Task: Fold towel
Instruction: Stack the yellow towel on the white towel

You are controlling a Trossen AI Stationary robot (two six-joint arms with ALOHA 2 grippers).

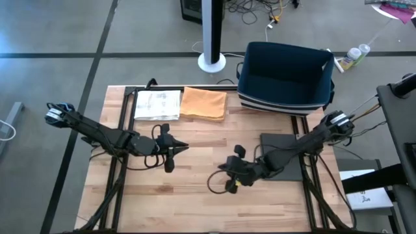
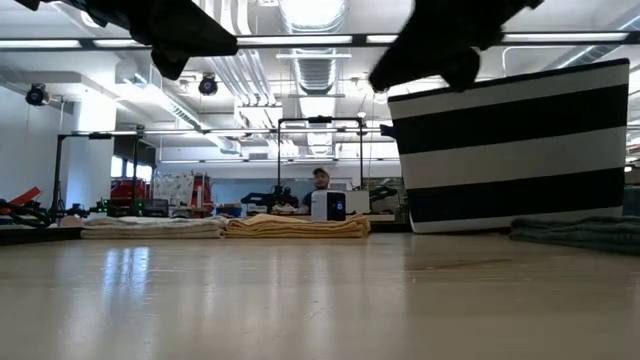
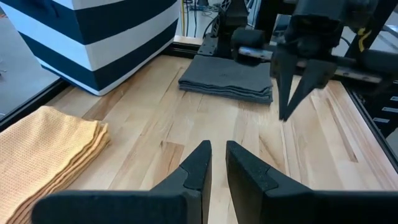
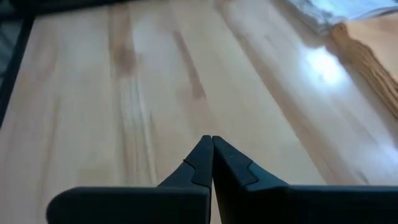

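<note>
Table: your work surface is a pale wooden tabletop on a black frame, standing on a grey concrete floor; in the low view a workshop with ceiling lights lies behind it, and a person sits far off.
Left gripper fingers: you see the left gripper with its two dark fingers drawn nearly together, only a narrow slit between the tips, and nothing held between them.
Left gripper place: it hangs over bare wood in the left half of the table, pointing towards the middle.
Right gripper fingers: your right gripper has its tips pressed together, fully closed, with nothing in them.
Right gripper place: it sits above bare wood near the table's middle, apart from the left one.
Orange towel: it lies folded at the far edge, touching no gripper.
White towel: folded, just beside the orange one on its left.
Grey towel: folded flat at the right side, under the right arm, just in front of the basket.
Basket: a navy and white striped basket stands at the far right corner.
</note>
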